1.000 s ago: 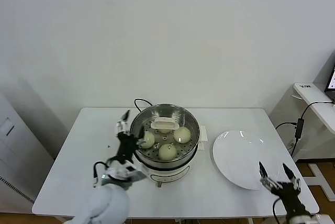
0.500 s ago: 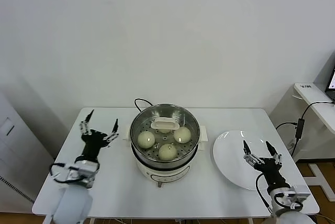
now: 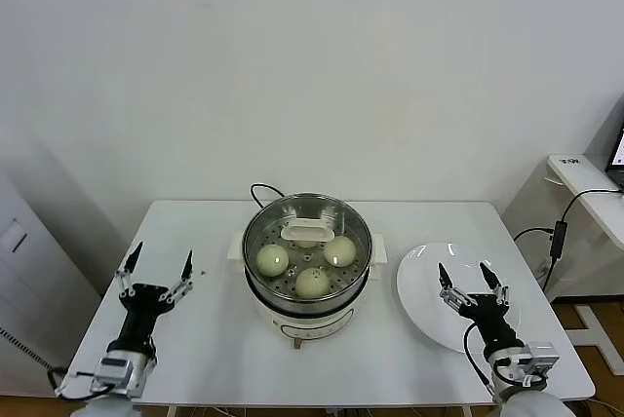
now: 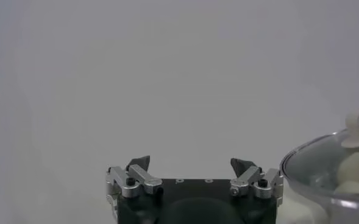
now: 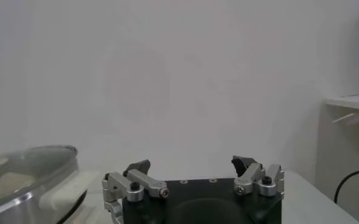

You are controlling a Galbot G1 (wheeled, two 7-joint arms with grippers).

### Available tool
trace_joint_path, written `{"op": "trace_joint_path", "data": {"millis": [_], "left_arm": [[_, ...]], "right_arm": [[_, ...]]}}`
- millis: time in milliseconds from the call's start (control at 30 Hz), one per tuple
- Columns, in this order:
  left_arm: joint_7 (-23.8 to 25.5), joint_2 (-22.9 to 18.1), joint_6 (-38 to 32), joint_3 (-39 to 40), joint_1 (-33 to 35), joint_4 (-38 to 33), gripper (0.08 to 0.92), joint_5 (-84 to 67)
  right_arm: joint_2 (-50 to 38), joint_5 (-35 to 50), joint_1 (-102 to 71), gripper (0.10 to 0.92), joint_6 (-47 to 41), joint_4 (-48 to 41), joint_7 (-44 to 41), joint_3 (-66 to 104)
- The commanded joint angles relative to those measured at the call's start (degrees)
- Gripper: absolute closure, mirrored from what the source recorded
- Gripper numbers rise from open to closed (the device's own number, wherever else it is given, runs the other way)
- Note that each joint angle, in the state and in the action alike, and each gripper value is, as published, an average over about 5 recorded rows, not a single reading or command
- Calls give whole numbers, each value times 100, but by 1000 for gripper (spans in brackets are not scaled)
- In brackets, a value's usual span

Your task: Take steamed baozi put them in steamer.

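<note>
white plate point(image 3: 429, 312) on white table point(image 3: 205, 339), grey cabinet point(image 3: 24, 290) and side desk point(image 3: 590, 193) alongside

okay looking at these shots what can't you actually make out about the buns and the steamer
- Fourth baozi: head view shows three baozi in the steamer; a white piece at the back may hide another.
- Glass lid: on or off, unclear in head view.
- Steamer in left wrist view: cut off by the picture edge.
- White plate: the right gripper covers part.

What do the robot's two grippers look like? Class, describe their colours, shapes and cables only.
The left gripper and right gripper match: black bodies, silver metal linkages with screws, two thin fingers ending in dark pointed tips, white wrist sections below. A thin black cable loops beside each wrist.
</note>
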Motion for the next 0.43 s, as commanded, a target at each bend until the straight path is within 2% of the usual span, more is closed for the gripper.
{"op": "trace_joint_path", "data": {"millis": [33, 433], "left_arm": [[348, -323, -547, -378, 513, 136, 177, -634], [337, -359, -481, -336, 592, 89, 177, -817]], "right_arm": [[18, -181, -19, 203, 39, 13, -149, -66], [151, -343, -199, 203, 265, 18, -429, -44]]}}
